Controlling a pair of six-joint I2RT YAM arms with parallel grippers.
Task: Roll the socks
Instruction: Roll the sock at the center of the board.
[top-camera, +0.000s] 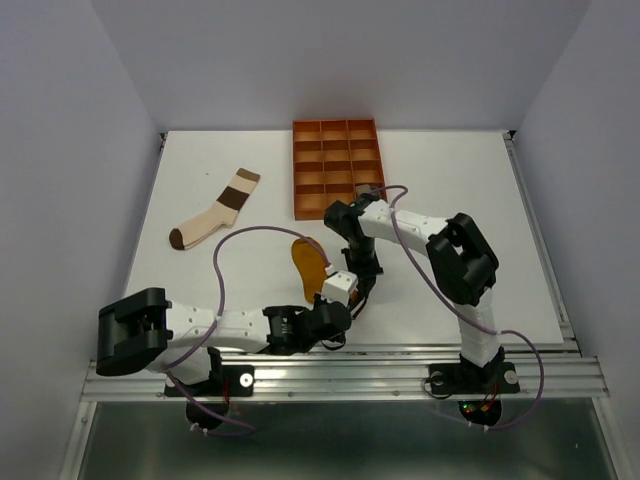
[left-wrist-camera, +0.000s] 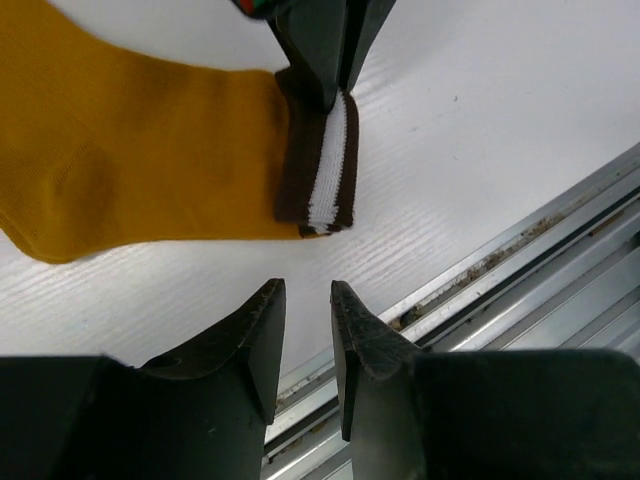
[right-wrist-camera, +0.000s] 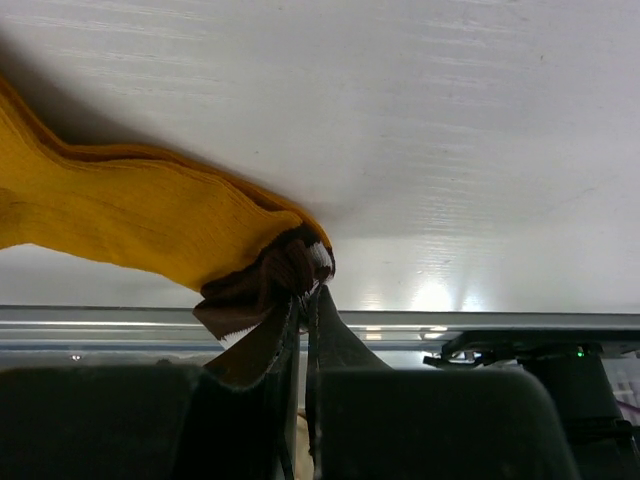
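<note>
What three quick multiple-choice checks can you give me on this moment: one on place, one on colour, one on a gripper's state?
1. Where does the colour-blocked sock lie?
A. on the left part of the table, apart from both arms
B. under the right arm
C. hanging off the near edge

2. What colour is the cuff of the mustard sock?
A. plain mustard
B. brown with a white stripe
C. blue

3. The right gripper is:
A. open and empty
B. open around the cuff
C. shut on the cuff

Answers: 1 A, the top view shows it alone at the left; 2 B, the left wrist view shows the stripe; 3 C, its fingers pinch the brown fabric.
</note>
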